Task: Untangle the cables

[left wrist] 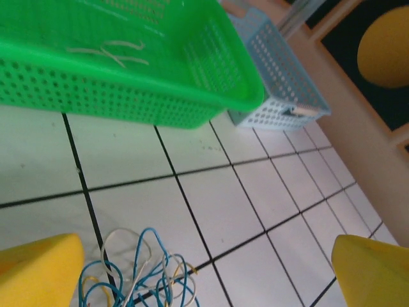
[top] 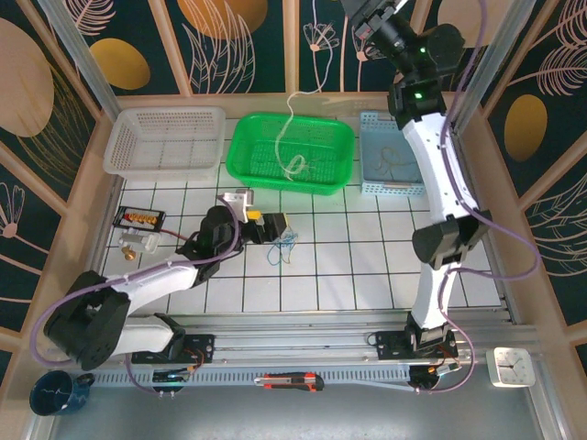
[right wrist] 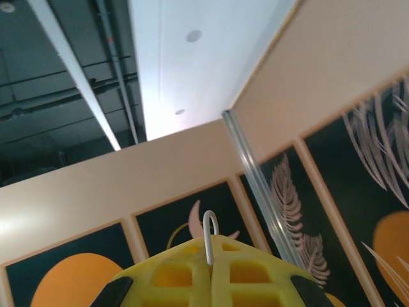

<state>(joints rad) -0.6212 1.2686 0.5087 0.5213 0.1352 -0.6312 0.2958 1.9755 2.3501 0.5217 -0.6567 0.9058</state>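
A tangle of thin blue, tan-yellow and pale grey cables point(top: 283, 243) lies on the white tiled floor. In the left wrist view these cables point(left wrist: 137, 274) sit low between the yellow fingers, closer to the left finger point(left wrist: 39, 271). My left gripper point(top: 272, 226) hovers right over the tangle, open, with nothing between its fingers. My right gripper point(right wrist: 211, 265) is raised high near the back wall, shut on a pale grey cable point(right wrist: 209, 231) that loops out above the fingertips. That pale cable point(top: 290, 137) hangs down into the green basket point(top: 246, 156).
A white basket point(top: 128, 160) stands at the back left and a light blue basket point(top: 369, 188) at the back right. A black tray point(top: 138, 218) with small parts lies on the left. The green basket's wall point(left wrist: 128, 96) is just beyond the tangle.
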